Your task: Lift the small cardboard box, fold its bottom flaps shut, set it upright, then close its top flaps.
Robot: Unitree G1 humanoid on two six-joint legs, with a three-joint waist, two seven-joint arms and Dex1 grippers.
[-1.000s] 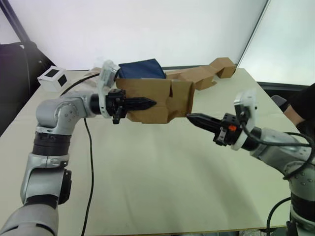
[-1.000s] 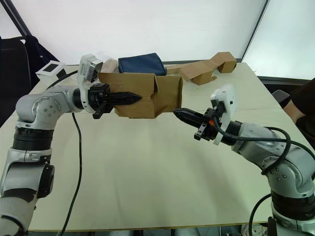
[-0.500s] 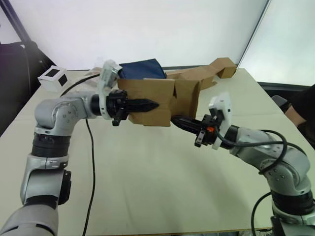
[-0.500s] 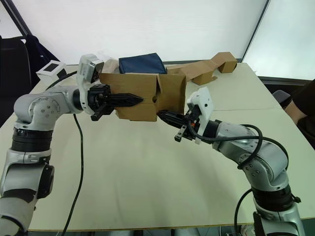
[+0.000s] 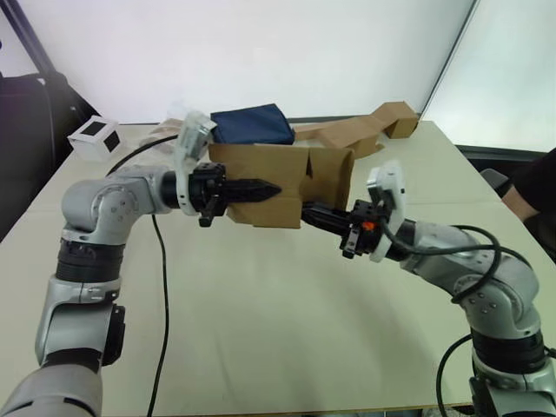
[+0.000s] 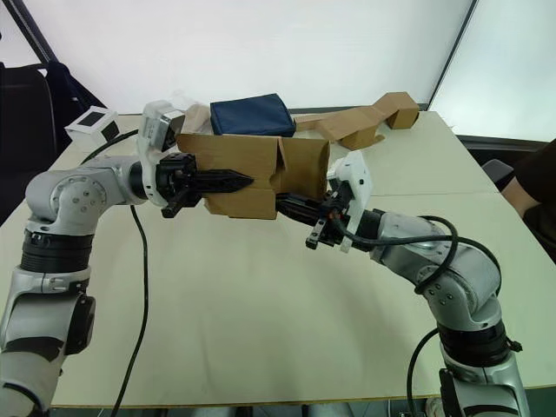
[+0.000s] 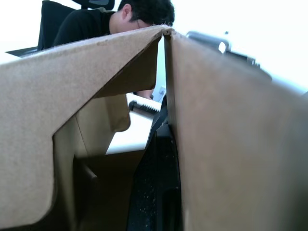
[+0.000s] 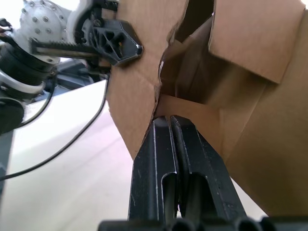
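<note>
The small cardboard box (image 5: pixel 282 163) hangs on its side above the table. My left gripper (image 5: pixel 261 187) is shut on its front wall, one black finger (image 7: pixel 161 192) pressed against the cardboard from inside. At the box's right-hand end the bottom flaps (image 5: pixel 334 174) stand partly open. My right gripper (image 5: pixel 307 211) is shut, fingers (image 8: pixel 166 144) pressed together, and its tips touch the lower flap (image 8: pixel 192 115) at that end. The top flaps at the left-hand end lie around my left gripper and are hard to tell apart.
Behind the box lie a navy blue bundle (image 5: pixel 252 123) and a long folded cardboard strip (image 5: pixel 365 130). A white box with a black square (image 5: pixel 94 135) sits at the far left. A black cable (image 5: pixel 161 287) trails over the table. A person (image 5: pixel 534 187) sits at the right edge.
My right gripper has moved slightly further left at the box's lower right corner. The box and my left gripper have hardly moved.
</note>
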